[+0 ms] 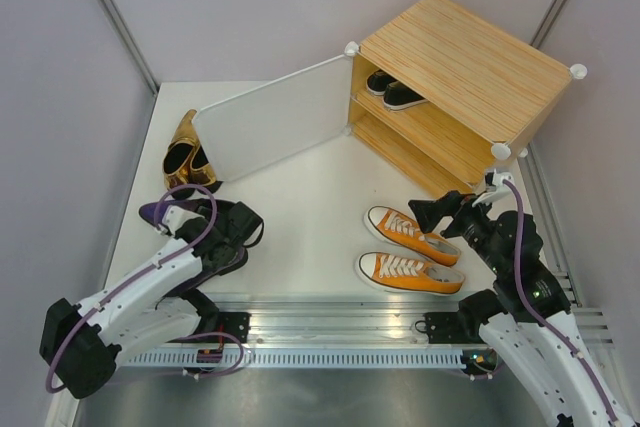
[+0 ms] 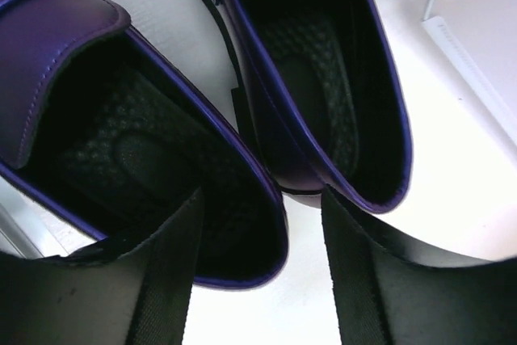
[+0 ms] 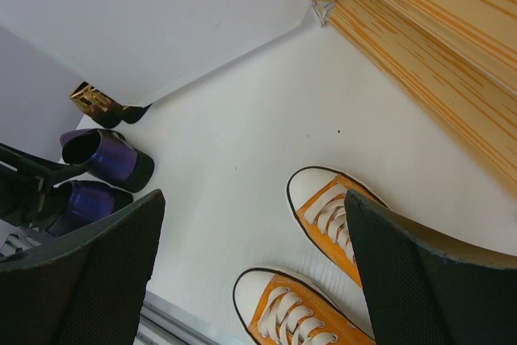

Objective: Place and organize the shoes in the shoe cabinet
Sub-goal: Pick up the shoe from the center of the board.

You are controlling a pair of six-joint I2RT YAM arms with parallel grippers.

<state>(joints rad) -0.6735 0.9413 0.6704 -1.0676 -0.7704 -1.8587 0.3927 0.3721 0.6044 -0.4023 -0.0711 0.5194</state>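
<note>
Black fingers of the left gripper (image 2: 262,199) stand parted over the heels of the purple loafers (image 2: 266,119), gripping nothing, at the left side of the table (image 1: 310,207). That arm is folded low, elbow bent back. The right arm reaches forward, its right gripper (image 3: 254,199) spread wide and empty above the orange sneakers (image 3: 323,216). Black sneakers (image 1: 392,90) sit in the upper compartment of the shoe cabinet (image 1: 470,57). The gold pumps (image 1: 185,157) lie just beside the outer edge of its open door (image 1: 280,127).
</note>
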